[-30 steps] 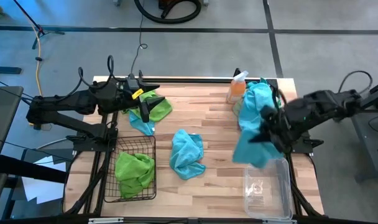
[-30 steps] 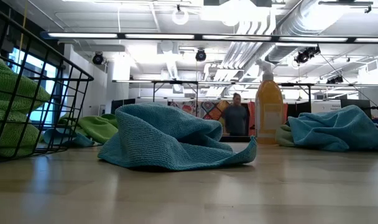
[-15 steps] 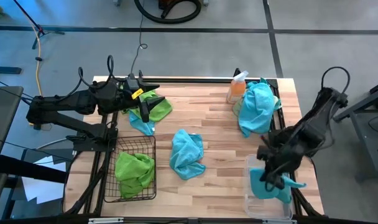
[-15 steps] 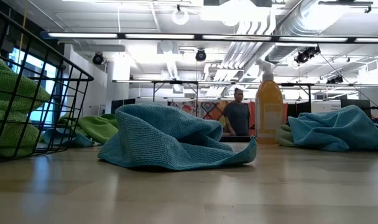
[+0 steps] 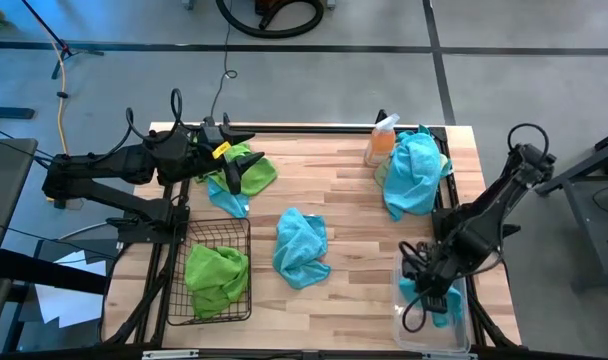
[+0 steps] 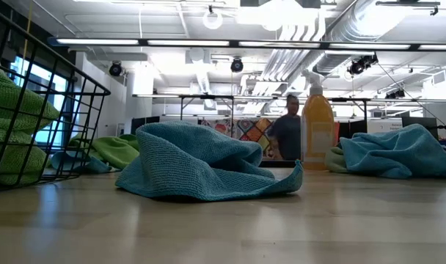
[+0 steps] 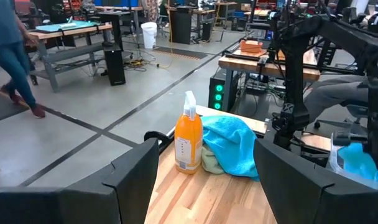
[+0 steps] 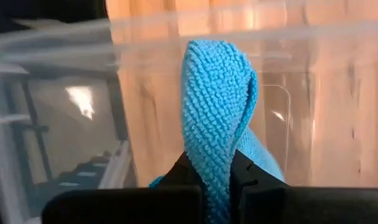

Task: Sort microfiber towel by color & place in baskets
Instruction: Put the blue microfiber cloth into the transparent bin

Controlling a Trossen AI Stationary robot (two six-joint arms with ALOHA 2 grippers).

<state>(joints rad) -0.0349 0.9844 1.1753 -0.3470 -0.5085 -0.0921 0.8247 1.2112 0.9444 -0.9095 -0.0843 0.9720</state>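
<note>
My right gripper (image 5: 431, 290) is down inside the clear plastic basket (image 5: 434, 338) at the near right, shut on a turquoise towel (image 5: 439, 302). My left gripper (image 5: 240, 162) is open and empty, hovering over a lime green towel (image 5: 256, 166) and a turquoise towel (image 5: 227, 196) at the far left. Another turquoise towel (image 5: 301, 245) lies bunched mid-table and also shows in the low view (image 6: 201, 169). A turquoise towel (image 5: 414, 172) lies on a pale green one at the far right. The black wire basket (image 5: 239, 232) at the near left holds a green towel (image 5: 216, 276). My right gripper pinches a fold of the turquoise towel (image 8: 217, 118) between its two fingers (image 8: 176, 171). The fingers point down into the clear basket. The fold sticks out past the fingertips, and the rest of the towel is bunched under the gripper inside the basket (image 8: 263, 158).
An orange spray bottle (image 5: 381, 142) stands at the far edge beside the right pile and shows in the left wrist view (image 7: 188, 142). The clear basket's wall (image 8: 145, 87) surrounds my right gripper. A person (image 6: 287, 136) walks in the room beyond the table.
My right gripper has gone from beside the far-right pile toward the near edge and down into the clear basket. It has carried the turquoise towel, which hung long below it and is now bunched inside the basket. The person behind the table has walked right.
</note>
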